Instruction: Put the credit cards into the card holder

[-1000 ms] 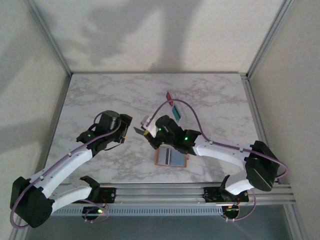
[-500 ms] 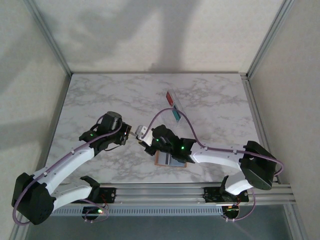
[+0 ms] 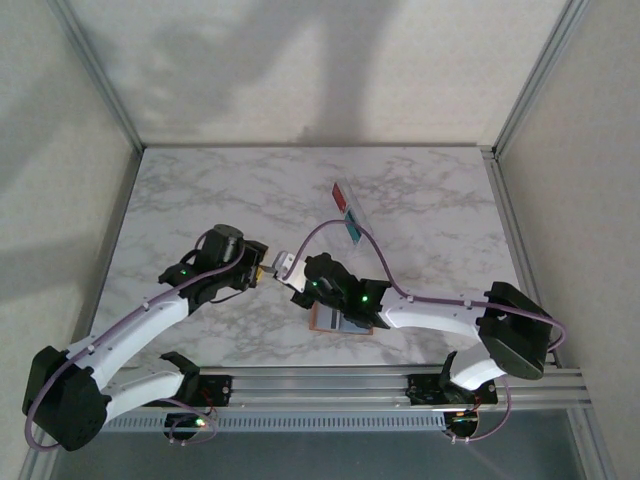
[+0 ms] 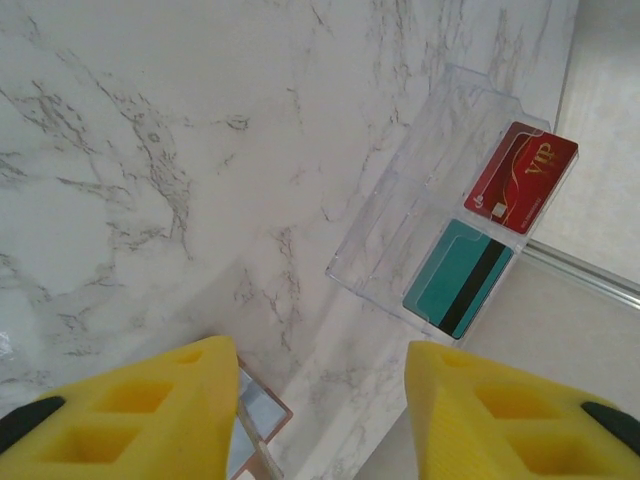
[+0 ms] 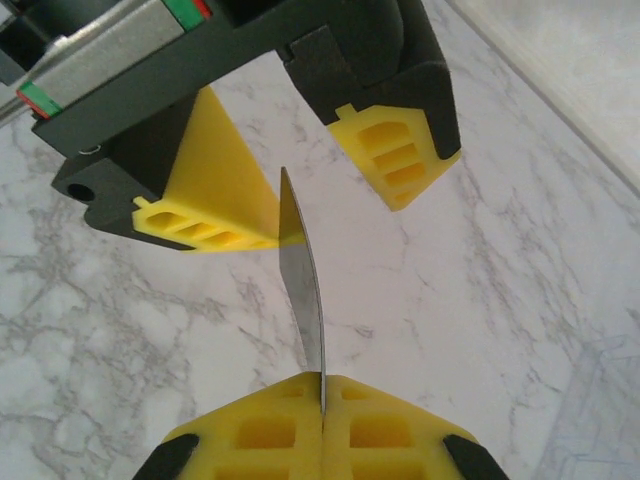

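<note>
Toward the far right of the marble table (image 3: 180, 200) sits a clear tray (image 4: 400, 220) with two pockets. The red card (image 4: 520, 188) lies flat in the farther pocket and the teal card (image 4: 460, 278) in the nearer one. The card holder (image 3: 322, 318) lies open near the front edge, partly under my right arm, with its grey-blue pockets facing up. My right gripper (image 5: 322, 382) is clamped tight on a third card (image 5: 305, 290), held edge-on above the table. My left gripper (image 4: 320, 355) stands partly open. The third card's free edge reaches between its fingers (image 5: 215, 205), close against one and clear of the other. I can't tell whether it touches.
</note>
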Controlling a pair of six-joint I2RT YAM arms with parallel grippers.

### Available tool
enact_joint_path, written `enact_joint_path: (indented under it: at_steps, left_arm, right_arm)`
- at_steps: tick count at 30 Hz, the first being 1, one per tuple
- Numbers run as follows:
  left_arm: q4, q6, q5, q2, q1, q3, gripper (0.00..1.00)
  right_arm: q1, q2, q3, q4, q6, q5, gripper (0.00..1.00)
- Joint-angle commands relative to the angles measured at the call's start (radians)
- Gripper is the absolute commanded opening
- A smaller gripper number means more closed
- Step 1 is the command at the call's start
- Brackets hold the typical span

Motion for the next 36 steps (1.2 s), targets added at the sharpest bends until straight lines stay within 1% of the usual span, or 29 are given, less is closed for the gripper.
enact_joint_path:
  at_steps: [1,3,6,8,9,13,17,19,20,21,23,24,25,26,29,31,32,33,34,35,36]
  left_arm:
    - [-0.014,0.010,0.071,0.016,-0.035,0.005,0.50]
    - [-0.037,0.009,0.049,0.019,-0.035,0.001,0.53]
    - [0.031,0.019,0.082,0.017,-0.035,-0.028,0.56]
    - [0.034,0.021,0.092,0.027,-0.035,-0.016,0.56]
    - [0.034,0.023,0.097,0.034,-0.036,-0.007,0.54]
    - [0.043,0.018,0.107,0.049,-0.038,0.006,0.36]
    - [0.044,0.024,0.130,0.076,-0.038,0.013,0.13]
    - [0.041,0.047,0.139,0.089,-0.038,0.017,0.06]
    - [0.042,0.063,0.141,0.098,-0.038,0.019,0.03]
    - [0.037,0.077,0.141,0.106,-0.038,0.022,0.00]
    - [0.053,0.119,0.141,0.122,-0.039,0.027,0.00]
    - [0.087,0.158,0.146,0.126,-0.042,0.025,0.00]
    - [0.112,0.191,0.152,0.130,-0.046,0.026,0.00]
    - [0.139,0.239,0.161,0.136,-0.050,0.032,0.00]
    - [0.204,0.463,0.220,0.185,-0.066,0.075,0.00]
    - [0.160,0.574,0.237,0.228,-0.082,0.120,0.00]
    - [0.144,0.618,0.234,0.247,-0.095,0.135,0.00]
    - [0.141,0.653,0.246,0.262,-0.108,0.144,0.00]
    - [0.148,0.678,0.272,0.276,-0.118,0.146,0.00]
    - [0.157,0.710,0.308,0.292,-0.128,0.150,0.00]
    - [0.149,0.739,0.332,0.312,-0.140,0.161,0.00]
  right_arm:
    - [0.013,0.022,-0.023,0.104,-0.055,0.091,0.00]
    - [0.013,0.025,-0.023,0.099,-0.075,0.106,0.00]
    - [0.013,0.037,-0.026,0.100,-0.107,0.123,0.00]
    - [0.014,0.047,-0.030,0.113,-0.117,0.135,0.00]
    - [0.014,0.049,-0.030,0.117,-0.115,0.130,0.00]
    - [0.015,0.048,-0.032,0.145,-0.098,0.093,0.00]
    - [0.015,0.067,-0.029,0.164,-0.099,0.086,0.00]
    - [0.015,0.072,-0.034,0.171,-0.102,0.080,0.00]
    - [0.016,0.072,-0.040,0.177,-0.103,0.079,0.13]
    - [0.017,0.067,-0.051,0.184,-0.098,0.081,0.31]
    - [0.021,0.029,-0.094,0.232,-0.061,0.101,0.48]
    - [0.019,-0.011,-0.122,0.237,-0.027,0.086,0.56]
    - [0.018,-0.046,-0.138,0.220,0.020,0.074,0.61]
    - [0.014,-0.087,-0.154,0.185,0.074,0.052,0.63]
    - [-0.003,-0.210,-0.192,0.041,0.258,-0.012,0.64]
    - [-0.045,-0.302,-0.221,-0.060,0.438,-0.080,0.70]
    - [-0.101,-0.358,-0.241,-0.110,0.600,-0.183,0.72]
    - [-0.150,-0.398,-0.259,-0.134,0.708,-0.308,0.72]
    - [-0.181,-0.430,-0.264,-0.166,0.774,-0.387,0.72]
    - [-0.202,-0.463,-0.258,-0.225,0.819,-0.438,0.72]
    - [-0.227,-0.489,-0.245,-0.284,0.839,-0.491,0.72]
